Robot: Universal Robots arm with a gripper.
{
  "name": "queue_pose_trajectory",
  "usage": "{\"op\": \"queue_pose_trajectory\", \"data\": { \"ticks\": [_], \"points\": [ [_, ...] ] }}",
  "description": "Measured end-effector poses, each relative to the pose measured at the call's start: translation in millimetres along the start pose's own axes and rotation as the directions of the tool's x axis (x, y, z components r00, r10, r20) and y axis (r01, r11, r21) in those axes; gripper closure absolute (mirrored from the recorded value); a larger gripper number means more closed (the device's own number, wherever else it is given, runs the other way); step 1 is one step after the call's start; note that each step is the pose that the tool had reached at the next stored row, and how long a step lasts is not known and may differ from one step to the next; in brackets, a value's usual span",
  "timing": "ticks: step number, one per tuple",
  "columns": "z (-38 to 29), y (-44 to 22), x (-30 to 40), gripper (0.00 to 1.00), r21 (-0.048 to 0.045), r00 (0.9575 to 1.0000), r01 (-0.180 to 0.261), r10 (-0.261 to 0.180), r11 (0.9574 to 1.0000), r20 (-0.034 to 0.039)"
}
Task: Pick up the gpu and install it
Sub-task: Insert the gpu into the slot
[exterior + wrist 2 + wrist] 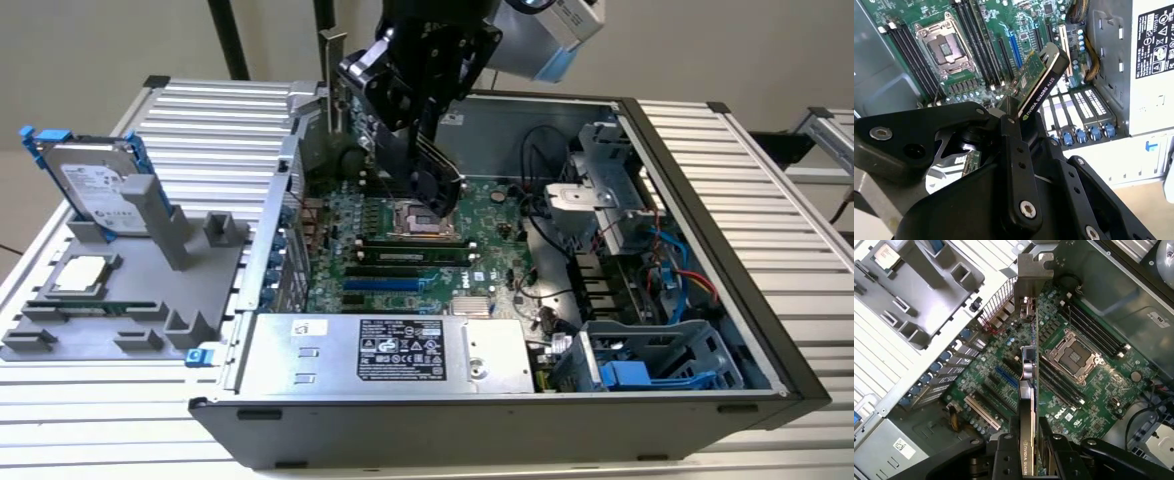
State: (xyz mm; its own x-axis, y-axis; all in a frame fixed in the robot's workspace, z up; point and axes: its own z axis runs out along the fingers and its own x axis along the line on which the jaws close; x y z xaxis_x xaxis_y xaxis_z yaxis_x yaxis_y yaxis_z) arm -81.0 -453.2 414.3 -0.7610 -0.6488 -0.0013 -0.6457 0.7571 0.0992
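Note:
My gripper (424,150) is shut on the gpu (355,100), holding it edge-down over the open computer case. In both wrist views the card shows edge-on: the gpu (1029,390) has a black shroud on one face, a green board on the other, and a silver bracket (1034,270) at its far end. My fingers (1011,135) clamp the gpu (1041,75) from both sides. It hangs above the green motherboard (400,250), apart from it. The card lies over the expansion slots, such as the blue slot (1004,377), beside the processor socket (1071,357).
A grey parts holder (134,300) on the exterior view's left carries a hard drive (100,185) in a blue-edged caddy, a processor (80,272) and a memory stick (100,308). Inside the case are the power supply (387,350), cables and a drive cage (641,360).

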Motion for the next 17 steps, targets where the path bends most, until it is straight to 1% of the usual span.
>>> {"op": "queue_pose_trajectory", "data": {
  "ticks": [10,15,17],
  "points": [
    [-0.6,-5.9,-7.0,1.00,0.0004,0.9997,0.024,-0.024,0.9997,-0.0019],
    [-0.9,-8.5,-10.0,1.00,0.0023,0.9985,0.055,-0.055,0.9985,-0.0028],
    [-0.8,-8.8,-10.3,1.00,0.0061,0.9974,0.072,-0.072,0.9974,-0.0003]
  ]
}}
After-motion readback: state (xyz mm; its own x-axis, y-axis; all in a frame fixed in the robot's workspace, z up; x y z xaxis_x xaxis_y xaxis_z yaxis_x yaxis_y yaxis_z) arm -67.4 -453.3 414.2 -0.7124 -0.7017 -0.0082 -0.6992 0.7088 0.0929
